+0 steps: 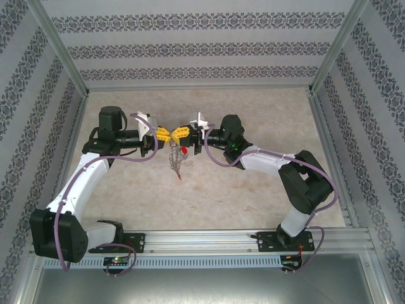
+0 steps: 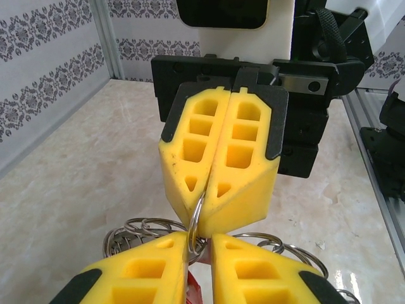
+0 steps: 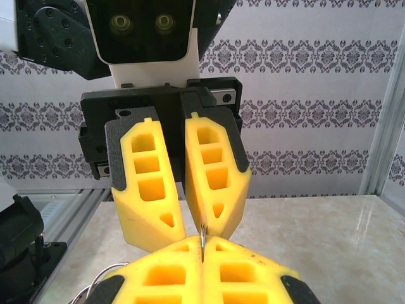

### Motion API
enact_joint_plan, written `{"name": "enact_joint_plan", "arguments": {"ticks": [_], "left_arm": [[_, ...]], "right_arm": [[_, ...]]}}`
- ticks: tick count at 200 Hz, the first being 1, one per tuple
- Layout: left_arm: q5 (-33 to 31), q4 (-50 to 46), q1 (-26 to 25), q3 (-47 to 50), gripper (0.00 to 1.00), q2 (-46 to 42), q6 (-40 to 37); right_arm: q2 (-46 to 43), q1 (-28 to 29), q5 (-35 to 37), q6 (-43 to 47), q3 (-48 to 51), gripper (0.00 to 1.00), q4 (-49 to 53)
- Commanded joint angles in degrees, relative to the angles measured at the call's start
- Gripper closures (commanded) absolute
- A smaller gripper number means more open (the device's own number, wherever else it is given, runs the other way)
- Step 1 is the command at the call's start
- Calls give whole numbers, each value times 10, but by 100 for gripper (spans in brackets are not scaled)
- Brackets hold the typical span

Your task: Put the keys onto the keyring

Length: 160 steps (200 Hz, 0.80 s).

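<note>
The two grippers meet tip to tip above the middle of the table. My right gripper (image 1: 181,133) (image 3: 202,244) is shut on a thin steel ring of the keyring (image 1: 174,158) (image 3: 203,235), which stands edge-on between its yellow pads. My left gripper (image 1: 163,134) (image 2: 201,244) faces it with a narrow gap between its fingers. The ring (image 2: 192,224) runs along the inner face of its left finger. More steel rings hang below both grippers. One of the keys, with a red head (image 1: 183,151) (image 2: 192,287), dangles under them, and another red key (image 1: 180,178) hangs lower on the chain.
The marble-patterned table (image 1: 253,202) is enclosed by patterned walls with aluminium posts (image 1: 63,63). A metal rail (image 1: 209,239) carries both arm bases along the near edge. Purple cables (image 1: 142,158) loop beside the left wrist.
</note>
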State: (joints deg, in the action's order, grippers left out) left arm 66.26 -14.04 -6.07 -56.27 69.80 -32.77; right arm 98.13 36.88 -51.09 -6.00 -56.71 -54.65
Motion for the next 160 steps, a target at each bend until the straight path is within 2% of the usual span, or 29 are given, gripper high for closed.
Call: {"name": "enact_joint_plan", "arguments": {"ticks": [1, 35, 60, 84, 100, 107, 123, 136, 160], "left_arm": [[32, -26, -10, -8, 83, 9, -12], [31, -39, -14, -13, 87, 14, -17], [31, -46, -15, -23, 100, 16, -19], [31, -48, -15, -25, 100, 16, -20], [5, -49, -15, -23, 100, 12, -18], [-11, -46, -15, -20, 100, 7, -19], [-52, -42, -16, -11, 100, -9, -24], [-84, -58, -20, -10, 100, -20, -46], [-134, -136, -36, -27, 100, -21, -121]], "right_arm": [[-19, 4, -12, 19, -14, 100, -36], [-17, 10, -10, 29, -16, 100, -26], [-16, 10, -9, 36, -14, 100, -20], [-16, 11, -11, 53, -8, 100, -8], [-22, 8, -18, 83, -2, 100, 22], [-26, 4, -26, 104, 0, 100, 47], [-40, -10, -27, 165, 8, 86, 116], [-54, -17, -26, 236, 8, 77, 215], [-70, -16, -3, 380, -11, 72, 405]]}}
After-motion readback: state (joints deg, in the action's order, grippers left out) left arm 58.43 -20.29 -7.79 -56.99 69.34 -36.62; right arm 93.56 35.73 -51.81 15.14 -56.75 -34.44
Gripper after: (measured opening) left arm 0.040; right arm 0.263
